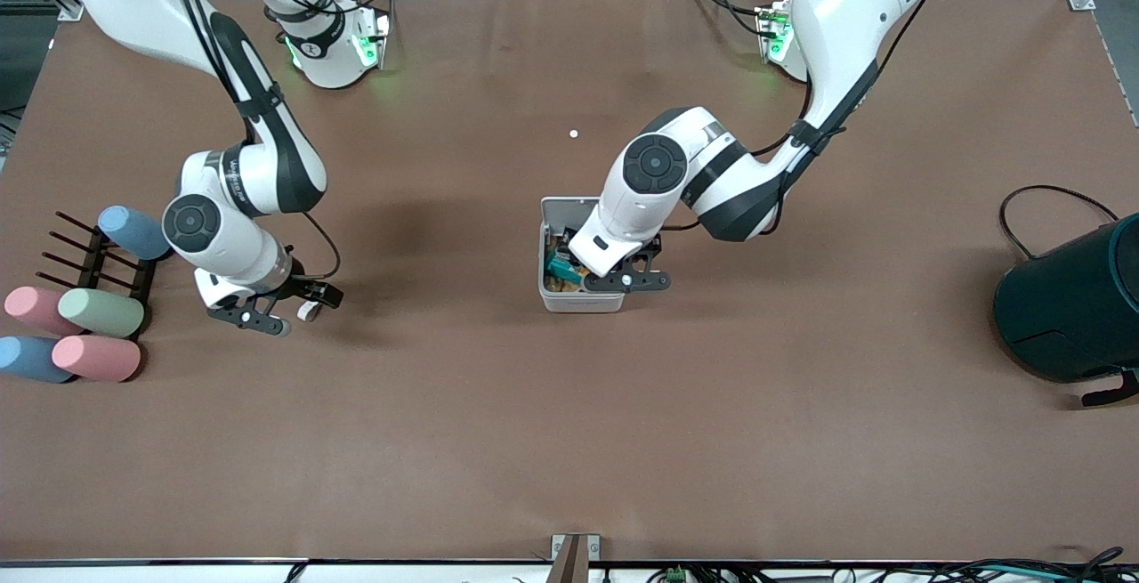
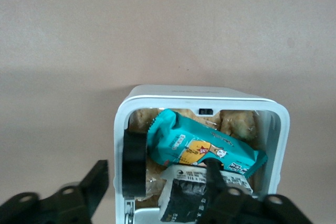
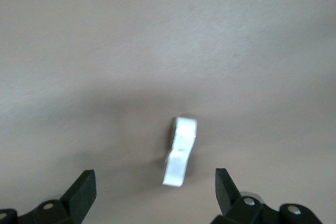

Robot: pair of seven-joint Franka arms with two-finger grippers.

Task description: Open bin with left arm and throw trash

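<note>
The white-grey bin (image 1: 578, 303) stands open in the middle of the table. It holds a teal packet (image 2: 205, 148), the black snack packet with a white edge (image 2: 186, 198) and the black tape ring (image 2: 134, 163) against one wall. My left gripper (image 1: 616, 279) is open at the bin's rim (image 2: 199, 93), with one finger (image 2: 97, 182) outside the wall and the other (image 2: 214, 178) inside over the black packet. My right gripper (image 1: 285, 305) is open low over the little white wrapper piece (image 1: 309, 310), which lies on the table between its fingers in the right wrist view (image 3: 180, 153).
Pastel cylinders (image 1: 100, 311) lie at a black rack (image 1: 93, 263) at the right arm's end of the table. A large dark teal round container (image 1: 1072, 303) stands at the left arm's end. A tiny white speck (image 1: 574, 133) lies nearer the robots' bases than the bin.
</note>
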